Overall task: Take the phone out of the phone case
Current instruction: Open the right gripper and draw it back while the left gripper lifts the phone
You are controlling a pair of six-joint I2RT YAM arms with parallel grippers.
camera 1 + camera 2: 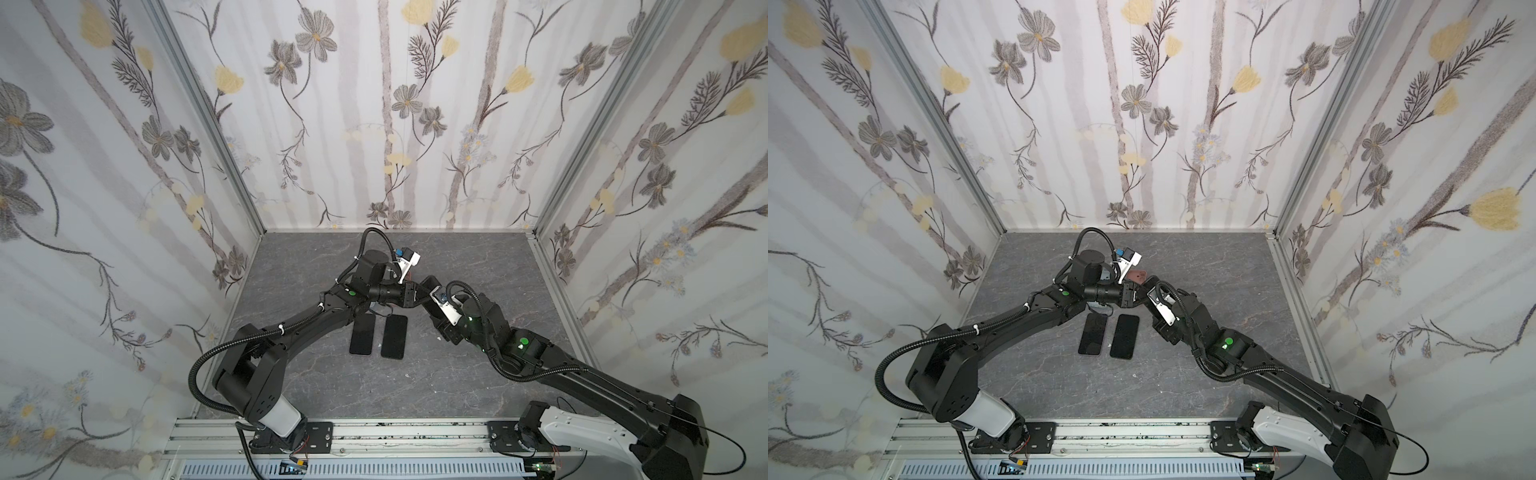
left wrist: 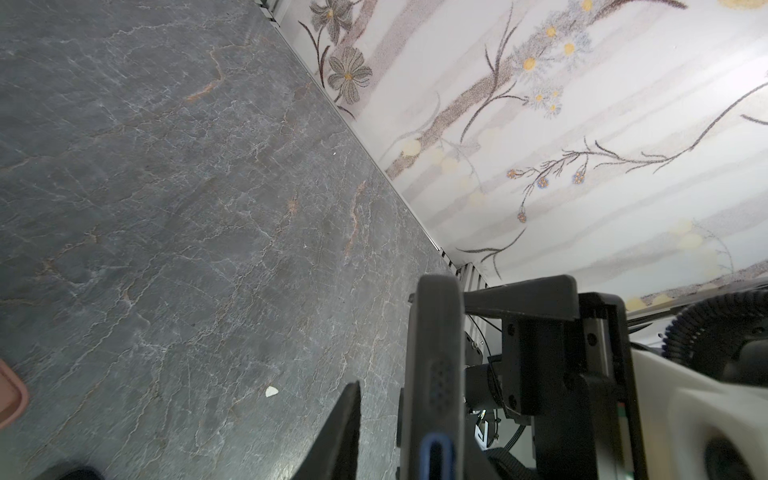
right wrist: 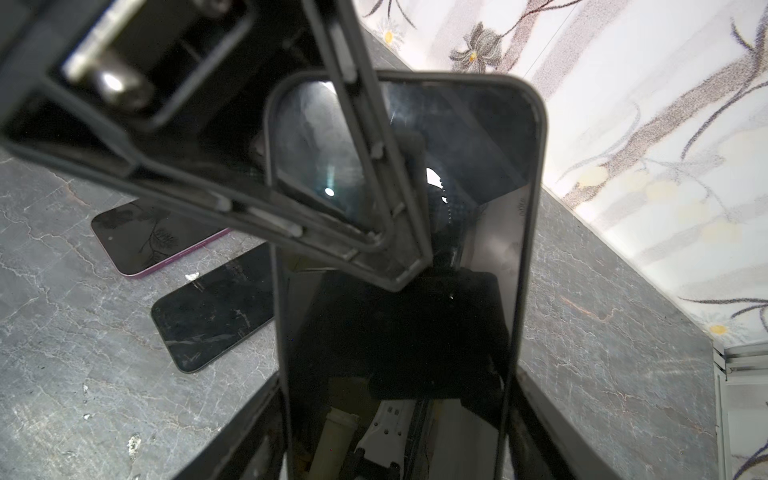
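The phone (image 3: 399, 324) sits seated in its dark phone case (image 3: 537, 174), held up off the counter (image 1: 457, 374) at mid-scene, just beyond the far ends of a left spare phone (image 1: 360, 334) and a right spare phone (image 1: 394, 336) lying flat side by side. The right tool (image 3: 399, 374) grips the case across its long edges, a finger on each side. The left tool (image 2: 411, 415) straddles the end of the cased phone, with one finger (image 3: 361, 137) crossing the screen. In the left wrist view a gap shows between one finger (image 2: 347, 419) and the case edge, and the other finger is hidden behind the case; so I read it as open about the end, not clamped.

The step in hand looks like taking the second hold that will part phone from case. To do it well, the left tool should seat squarely on the end, pads flat on front and back, well clear of the rounded corner where it could skid. The right tool's squeeze on the side walls likely pinches the phone in, so easing it while peeling one corner lip first should free it. Keep the pull low over the counter and clear of the spare phones, since a sudden release could drop the phone onto them.
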